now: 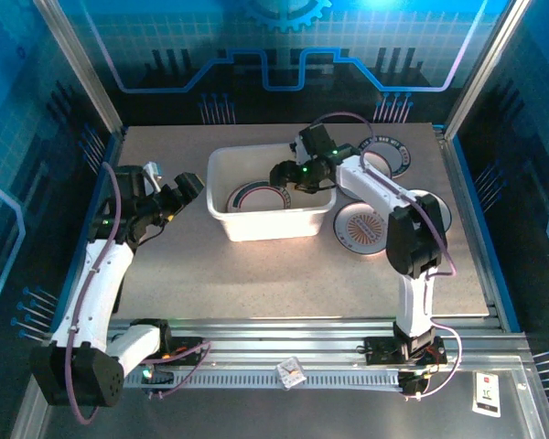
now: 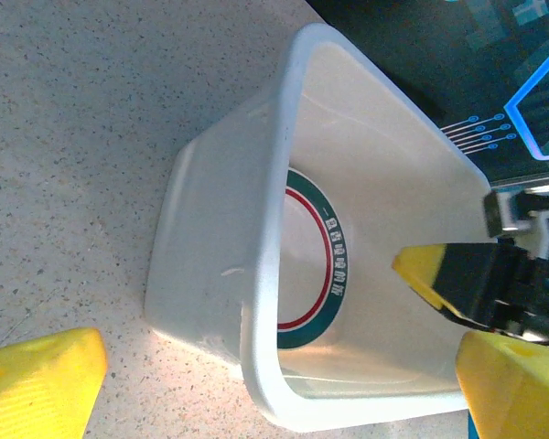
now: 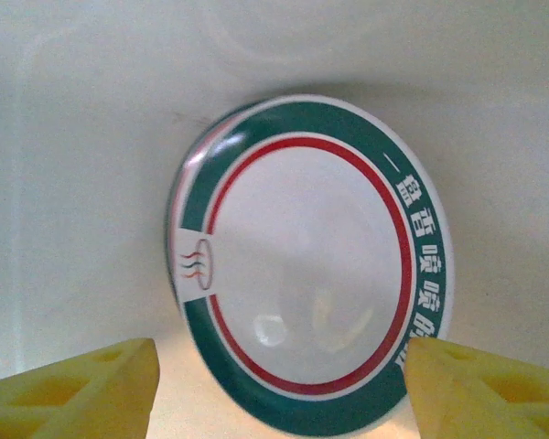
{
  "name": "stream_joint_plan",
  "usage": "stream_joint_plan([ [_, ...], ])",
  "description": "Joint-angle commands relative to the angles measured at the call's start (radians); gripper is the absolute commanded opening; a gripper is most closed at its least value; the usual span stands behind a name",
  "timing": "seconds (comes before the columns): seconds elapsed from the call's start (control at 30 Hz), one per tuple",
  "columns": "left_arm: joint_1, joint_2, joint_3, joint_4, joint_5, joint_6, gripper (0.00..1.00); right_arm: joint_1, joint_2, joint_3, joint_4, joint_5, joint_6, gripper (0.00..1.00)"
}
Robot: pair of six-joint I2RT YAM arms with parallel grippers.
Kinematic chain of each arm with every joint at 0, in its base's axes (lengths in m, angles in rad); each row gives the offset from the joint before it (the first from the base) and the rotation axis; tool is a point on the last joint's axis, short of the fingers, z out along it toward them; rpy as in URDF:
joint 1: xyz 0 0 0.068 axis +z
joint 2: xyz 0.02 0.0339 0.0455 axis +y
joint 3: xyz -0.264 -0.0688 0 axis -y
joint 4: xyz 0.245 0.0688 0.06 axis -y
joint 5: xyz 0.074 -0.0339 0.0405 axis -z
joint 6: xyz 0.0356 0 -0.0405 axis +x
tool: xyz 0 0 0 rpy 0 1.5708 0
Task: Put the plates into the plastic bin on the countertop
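R jaws apart over plate (image 3: 311, 274) in bin (image 1: 270, 224).
Plate lies free of grip, so drop looks done; L jaws wide apart beside bin, idle, prob. waiting.

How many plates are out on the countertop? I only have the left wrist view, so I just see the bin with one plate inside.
Observer: At least three plates lie on the countertop, all to the right of the plastic bin. The right arm covers part of one.
Operator: Is the right claw gripping the plate in the bin?
Observer: No. In the right wrist view the right claw is open, its fingers wide apart, with the green-rimmed plate lying beyond them.
Operator: Where is my own claw relative to the bin?
Observer: From above, the left claw hangs open just left of the bin, outside it.
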Motion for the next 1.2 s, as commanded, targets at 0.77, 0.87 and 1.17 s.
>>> stream_joint_plan([
  [0.77, 0.01, -0.019, -0.016, 0.001, 0.047, -0.02, 0.99, 0.034, -0.119, -0.031, -0.008, 0.104, -0.07, 0.81],
  [0.87, 0.008, -0.017, -0.018, 0.004, 0.063, -0.018, 0.99, 0.036, -0.16, -0.045, -0.008, 0.154, -0.087, 0.81],
  [1.17, -0.002, -0.015, -0.027, 0.005, 0.098, -0.022, 0.99, 0.003, -0.299, -0.105, -0.003, 0.185, -0.101, 0.81],
])
